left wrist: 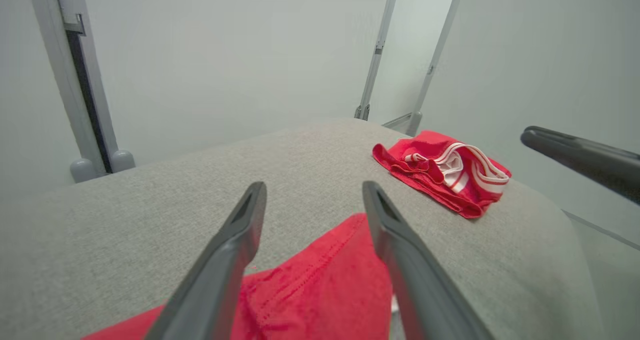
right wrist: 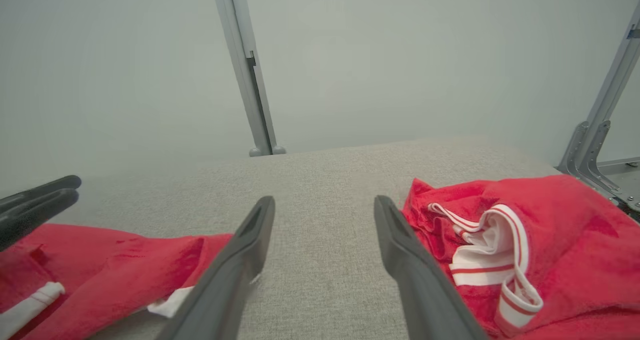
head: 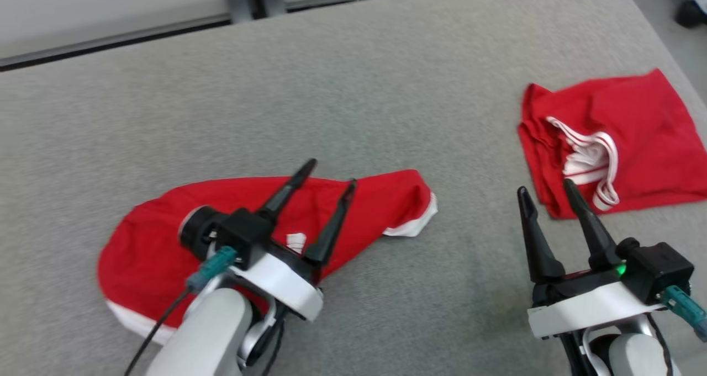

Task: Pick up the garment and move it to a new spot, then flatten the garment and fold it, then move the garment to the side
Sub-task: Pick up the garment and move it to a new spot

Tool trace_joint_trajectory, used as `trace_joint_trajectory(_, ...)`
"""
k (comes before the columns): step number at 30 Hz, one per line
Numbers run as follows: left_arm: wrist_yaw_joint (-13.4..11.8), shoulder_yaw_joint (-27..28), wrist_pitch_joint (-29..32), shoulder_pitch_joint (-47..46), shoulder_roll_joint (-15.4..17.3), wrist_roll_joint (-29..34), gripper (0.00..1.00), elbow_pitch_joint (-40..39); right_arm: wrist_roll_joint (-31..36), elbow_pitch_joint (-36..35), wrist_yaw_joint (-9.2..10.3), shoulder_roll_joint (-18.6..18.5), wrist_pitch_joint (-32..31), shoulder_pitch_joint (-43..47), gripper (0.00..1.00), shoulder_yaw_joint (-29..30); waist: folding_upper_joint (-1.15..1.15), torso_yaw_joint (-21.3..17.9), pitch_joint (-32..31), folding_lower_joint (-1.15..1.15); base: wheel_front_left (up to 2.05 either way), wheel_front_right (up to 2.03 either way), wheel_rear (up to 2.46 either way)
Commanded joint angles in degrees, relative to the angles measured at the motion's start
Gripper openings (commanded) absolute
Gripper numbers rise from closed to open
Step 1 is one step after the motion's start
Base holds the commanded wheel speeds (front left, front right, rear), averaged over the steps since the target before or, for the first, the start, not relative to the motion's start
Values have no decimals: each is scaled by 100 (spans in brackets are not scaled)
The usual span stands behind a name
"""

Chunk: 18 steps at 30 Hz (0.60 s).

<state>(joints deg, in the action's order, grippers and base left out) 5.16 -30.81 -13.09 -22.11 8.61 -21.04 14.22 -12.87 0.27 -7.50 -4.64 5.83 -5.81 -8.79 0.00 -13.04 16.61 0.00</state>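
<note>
The left gripper (head: 332,173) points up and to the right across the head view, its two dark fingers (head: 287,191) spread wide in a V. Behind it sit a black camera block (head: 243,232) and a white wrist housing (head: 281,285). The pale left forearm (head: 212,332) rises from the bottom edge with a cable (head: 160,326) along it. The right gripper (head: 544,187) stands at the lower right, fingers nearly upright and jaws likewise apart, with a green light (head: 622,269) glowing at its wrist. How high either set of tips rides is hard to judge from above.
</note>
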Motion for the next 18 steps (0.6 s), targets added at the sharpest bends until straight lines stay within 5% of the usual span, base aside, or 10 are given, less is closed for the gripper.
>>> trace_joint_trajectory(1,-94,126,-65,87,63,-38,100,-12,56,-47,2,-63,-67,81,100,43,0,426,-356,0,0,0,0)
trace_joint_trajectory(9,-497,936,-195,433,377,-205,100,-85,65,-231,2,-203,-315,256,100,152,0,965,-748,0,0,0,0)
trace_joint_trajectory(18,-633,1780,-211,1240,802,-419,100,-190,4,-270,2,-282,-531,572,100,242,0,1334,-1202,0,0,0,0)
